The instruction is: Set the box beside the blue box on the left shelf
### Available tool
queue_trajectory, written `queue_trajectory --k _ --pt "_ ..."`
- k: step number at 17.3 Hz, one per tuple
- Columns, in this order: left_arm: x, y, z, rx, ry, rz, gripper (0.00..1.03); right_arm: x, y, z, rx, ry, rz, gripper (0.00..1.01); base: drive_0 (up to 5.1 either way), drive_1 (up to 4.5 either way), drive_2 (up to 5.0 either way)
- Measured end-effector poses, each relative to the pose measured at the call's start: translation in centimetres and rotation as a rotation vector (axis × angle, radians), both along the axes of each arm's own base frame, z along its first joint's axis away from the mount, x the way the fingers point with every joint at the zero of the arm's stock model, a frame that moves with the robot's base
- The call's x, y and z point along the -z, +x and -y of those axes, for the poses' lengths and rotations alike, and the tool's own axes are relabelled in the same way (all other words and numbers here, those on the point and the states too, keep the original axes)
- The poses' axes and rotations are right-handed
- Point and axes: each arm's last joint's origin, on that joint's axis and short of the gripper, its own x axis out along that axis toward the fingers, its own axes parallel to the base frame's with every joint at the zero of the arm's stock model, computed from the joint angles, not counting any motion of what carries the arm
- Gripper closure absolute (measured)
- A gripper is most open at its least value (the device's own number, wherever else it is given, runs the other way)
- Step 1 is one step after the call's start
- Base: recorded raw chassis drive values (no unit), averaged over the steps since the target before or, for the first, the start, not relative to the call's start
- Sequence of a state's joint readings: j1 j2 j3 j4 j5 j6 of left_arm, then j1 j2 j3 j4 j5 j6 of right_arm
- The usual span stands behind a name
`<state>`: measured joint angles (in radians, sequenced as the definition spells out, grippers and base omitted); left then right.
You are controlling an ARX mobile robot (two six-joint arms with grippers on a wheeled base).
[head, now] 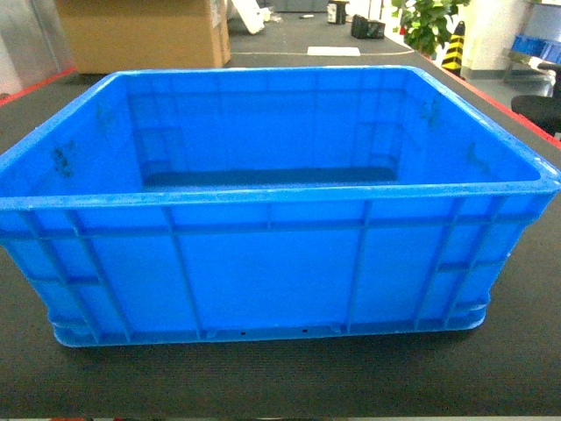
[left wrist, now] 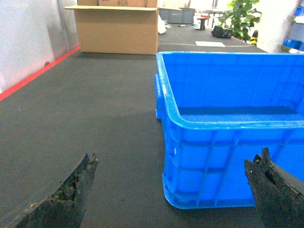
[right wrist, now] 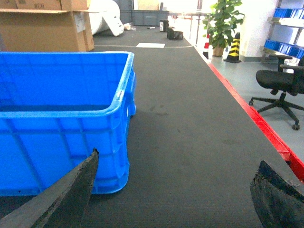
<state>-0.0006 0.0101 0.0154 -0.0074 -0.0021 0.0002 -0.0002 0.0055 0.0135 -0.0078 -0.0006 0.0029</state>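
Note:
The box [head: 272,263], a large bright-blue ribbed crate, stands empty on the dark mat, right in front of the head camera. My left gripper [left wrist: 176,156] is open just before the crate's near left corner [left wrist: 190,171], one finger [left wrist: 71,194] over bare mat, the other [left wrist: 275,190] in front of the crate's wall. My right gripper [right wrist: 179,158] is open beside the crate's near right corner [right wrist: 111,156], not touching it. Neither gripper shows in the head view. The left shelf and the blue box on it are out of view.
A big cardboard box [head: 145,35] stands behind the crate on the left. Red edging [right wrist: 259,123] borders the mat on the right; beyond it are an office chair [right wrist: 280,85], a potted plant [right wrist: 221,23], a striped cone [right wrist: 232,47] and a rack with blue bins [right wrist: 287,28].

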Motion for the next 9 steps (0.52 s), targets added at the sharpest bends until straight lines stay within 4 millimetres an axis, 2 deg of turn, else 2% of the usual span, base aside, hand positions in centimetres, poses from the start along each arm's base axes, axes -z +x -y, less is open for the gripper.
queue_trajectory --k 9 --pt "-0.03 0.00 0.00 0.001 0.000 0.003 0.05 -0.03 0.00 0.00 0.000 0.000 0.003 0.03 0.0 0.00 0.0"
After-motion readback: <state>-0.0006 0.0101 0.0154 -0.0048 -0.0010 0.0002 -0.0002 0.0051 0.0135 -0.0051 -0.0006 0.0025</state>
